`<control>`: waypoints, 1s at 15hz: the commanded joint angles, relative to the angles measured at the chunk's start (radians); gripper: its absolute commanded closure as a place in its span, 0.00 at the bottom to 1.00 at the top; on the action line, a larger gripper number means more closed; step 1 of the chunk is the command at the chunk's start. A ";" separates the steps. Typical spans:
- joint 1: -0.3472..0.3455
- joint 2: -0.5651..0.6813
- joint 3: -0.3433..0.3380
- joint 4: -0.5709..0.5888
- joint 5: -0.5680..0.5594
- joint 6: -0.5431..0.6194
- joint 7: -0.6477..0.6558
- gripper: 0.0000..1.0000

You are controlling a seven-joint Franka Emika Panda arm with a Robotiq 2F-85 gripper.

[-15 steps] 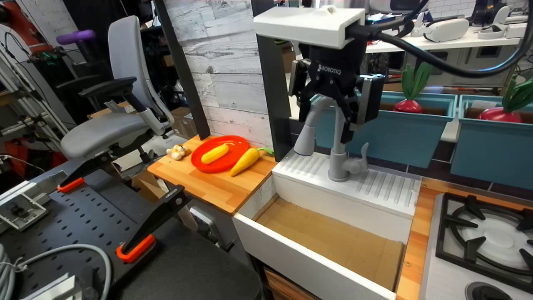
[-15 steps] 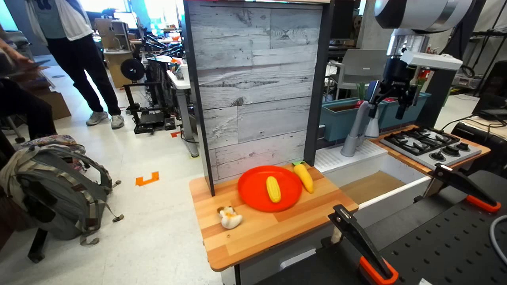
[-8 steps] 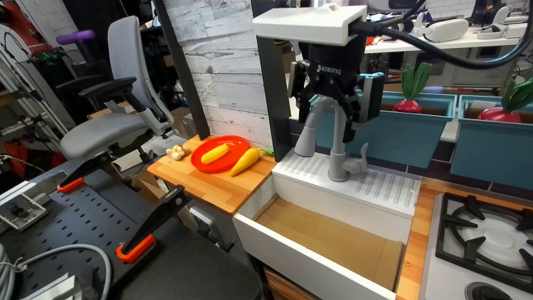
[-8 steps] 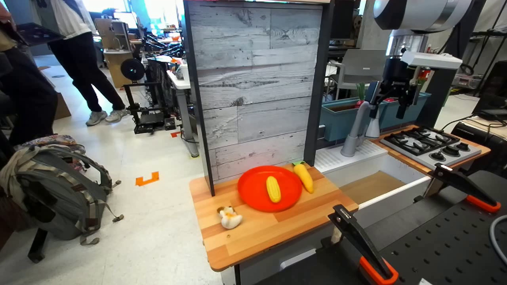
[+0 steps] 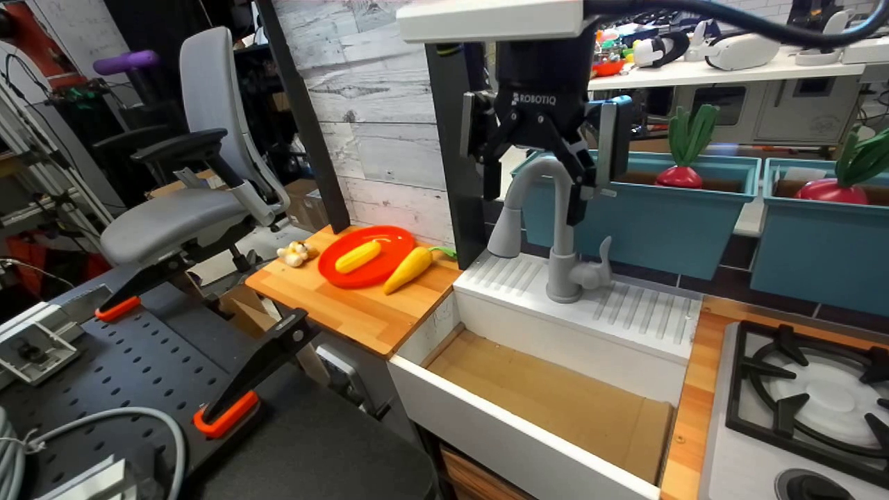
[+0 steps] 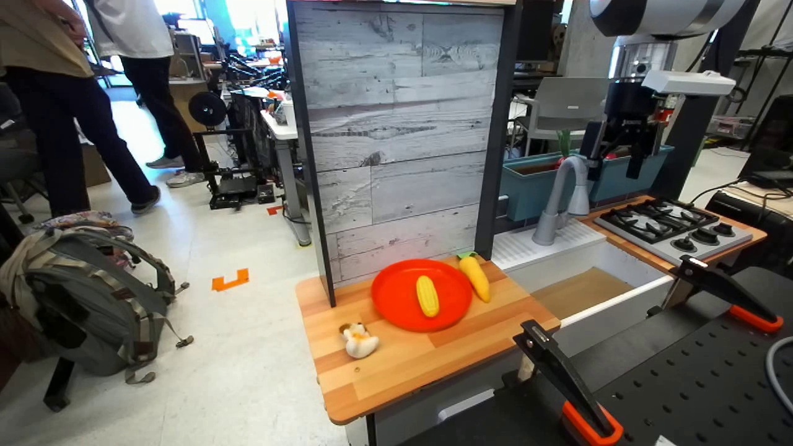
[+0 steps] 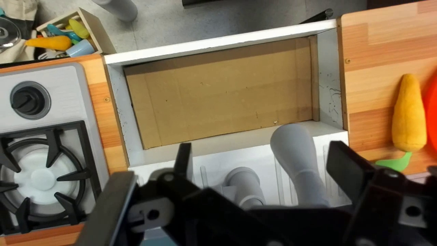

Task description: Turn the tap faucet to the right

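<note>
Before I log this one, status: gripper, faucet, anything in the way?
Gripper open, jaws wide apart. Tap faucet upright, ungripped, framed between them in wrist view; contact unclear. Teal planter behind it in both exterior views, possible snag.

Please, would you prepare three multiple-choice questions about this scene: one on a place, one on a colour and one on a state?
1. Where is the corn? A) in the sink; B) on the plate; C) on the stove.
2. What colour is the faucet? A) red; B) black; C) grey.
3. How is the gripper? A) open; B) shut; C) holding the corn.

Right letters:
1: B, the corn lies there in both exterior views.
2: C, the faucet looks grey in all three views.
3: A, its jaws stand apart in the wrist view.
</note>
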 commanded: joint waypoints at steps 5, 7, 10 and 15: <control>0.038 -0.311 0.021 -0.331 -0.025 0.150 -0.041 0.00; 0.058 -0.399 0.030 -0.399 -0.018 0.157 -0.040 0.00; 0.089 -0.517 0.040 -0.478 -0.005 0.141 -0.045 0.00; 0.133 -0.521 0.022 -0.470 -0.051 0.111 0.005 0.00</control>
